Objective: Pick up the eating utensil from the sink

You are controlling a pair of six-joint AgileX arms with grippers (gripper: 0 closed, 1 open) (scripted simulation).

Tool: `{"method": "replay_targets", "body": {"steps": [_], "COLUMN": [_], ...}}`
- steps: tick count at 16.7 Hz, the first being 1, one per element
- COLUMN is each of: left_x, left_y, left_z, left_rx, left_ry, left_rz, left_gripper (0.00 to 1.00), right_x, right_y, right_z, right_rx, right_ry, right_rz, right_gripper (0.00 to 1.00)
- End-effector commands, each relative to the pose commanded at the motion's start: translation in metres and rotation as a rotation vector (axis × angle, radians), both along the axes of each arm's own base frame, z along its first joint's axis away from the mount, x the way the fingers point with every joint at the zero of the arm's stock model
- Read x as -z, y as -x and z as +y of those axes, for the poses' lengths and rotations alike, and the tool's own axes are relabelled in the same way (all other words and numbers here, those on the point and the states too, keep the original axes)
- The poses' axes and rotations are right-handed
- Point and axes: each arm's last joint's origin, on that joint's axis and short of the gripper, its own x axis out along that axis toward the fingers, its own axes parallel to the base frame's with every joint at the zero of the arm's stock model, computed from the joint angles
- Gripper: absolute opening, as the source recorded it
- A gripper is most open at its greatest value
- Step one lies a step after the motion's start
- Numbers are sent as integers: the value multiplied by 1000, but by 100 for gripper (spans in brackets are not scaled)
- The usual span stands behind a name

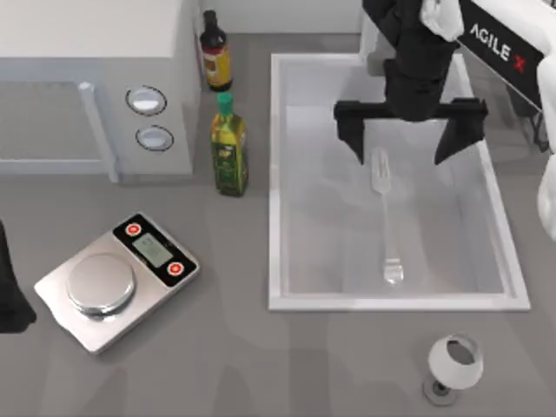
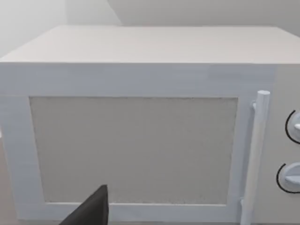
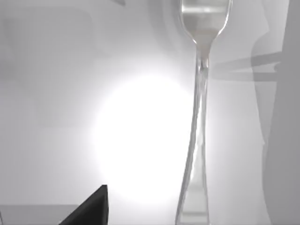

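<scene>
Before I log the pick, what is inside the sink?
A fork lies flat on the sink floor, untouched. The right gripper hovers open above its tines. The arm covers the sink's back corner.

bare sink (image 1: 287, 174) floor around fork (image 1: 386, 217), right claw (image 1: 408, 130) spread wide above

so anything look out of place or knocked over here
No, the wine glass stands upright on the table in front of the sink. The fork lies flat in the basin under the open right gripper. The bottles and scale sit normally.
</scene>
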Motion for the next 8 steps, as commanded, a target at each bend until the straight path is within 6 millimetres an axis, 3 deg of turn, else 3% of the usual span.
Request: {"method": "replay_targets", "body": {"steps": [8], "left_x": [0], "left_y": [0], "left_z": [0], "left_rx": [0], "left_ry": [0], "left_rz": [0], "left_gripper": [100], "right_x": [111], "right_y": [1], "right_z": [2], "right_rx": [-4], "right_ry": [-6], "right_rz": [-17], "right_gripper": [100]}}
